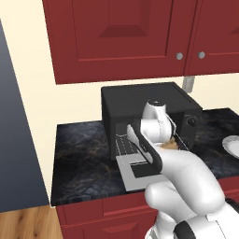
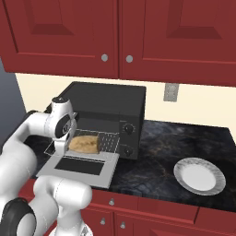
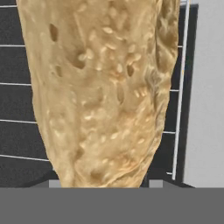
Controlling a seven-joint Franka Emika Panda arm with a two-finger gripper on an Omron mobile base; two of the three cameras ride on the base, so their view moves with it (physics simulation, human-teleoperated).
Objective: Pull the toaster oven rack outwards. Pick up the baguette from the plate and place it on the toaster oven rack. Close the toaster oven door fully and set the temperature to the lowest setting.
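Baguette point(image 3: 103, 92) sits directly under my fingers point(image 2: 62, 148), lying on the toaster oven rack point(image 2: 105, 141), which is pulled out of the toaster oven point(image 2: 108, 103) over the dropped-flat toaster oven door point(image 2: 80, 167). My fingers straddle the near end of the loaf, about half open; can't tell if they actually grip it or just bracket it. Wire bars show under the bread in the hand view. Plate point(image 2: 199, 176) is on the countertop, well off to the right of my fingers.
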